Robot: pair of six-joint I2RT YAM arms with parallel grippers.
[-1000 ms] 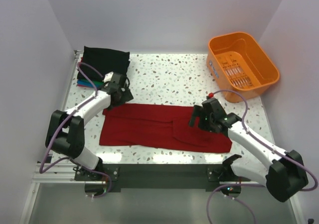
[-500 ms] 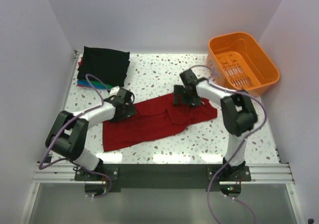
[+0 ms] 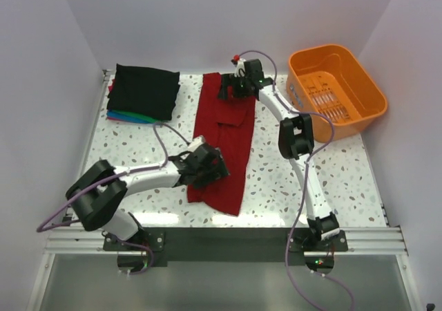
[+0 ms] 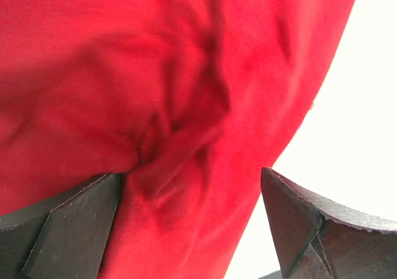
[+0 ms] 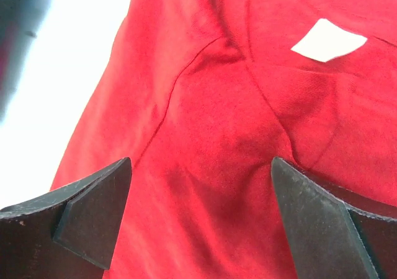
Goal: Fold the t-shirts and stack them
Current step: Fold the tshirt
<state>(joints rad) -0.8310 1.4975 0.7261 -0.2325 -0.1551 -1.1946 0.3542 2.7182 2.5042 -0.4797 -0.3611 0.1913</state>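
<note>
Red t-shirt [image 3: 238, 137] lies long from 12 to 6 o'clock, with the right gripper [image 3: 230, 90] at its far end and left gripper [image 3: 213, 168] at its near end, both wide open; pinch both ends evenly

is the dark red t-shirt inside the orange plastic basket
No, the dark red cloth t-shirt lies stretched out on the speckled table, left of the orange plastic basket.

Orange plastic basket [image 3: 360, 83] at the far right corner of a speckled white table [image 3: 345, 176], plain white walls around.
</note>
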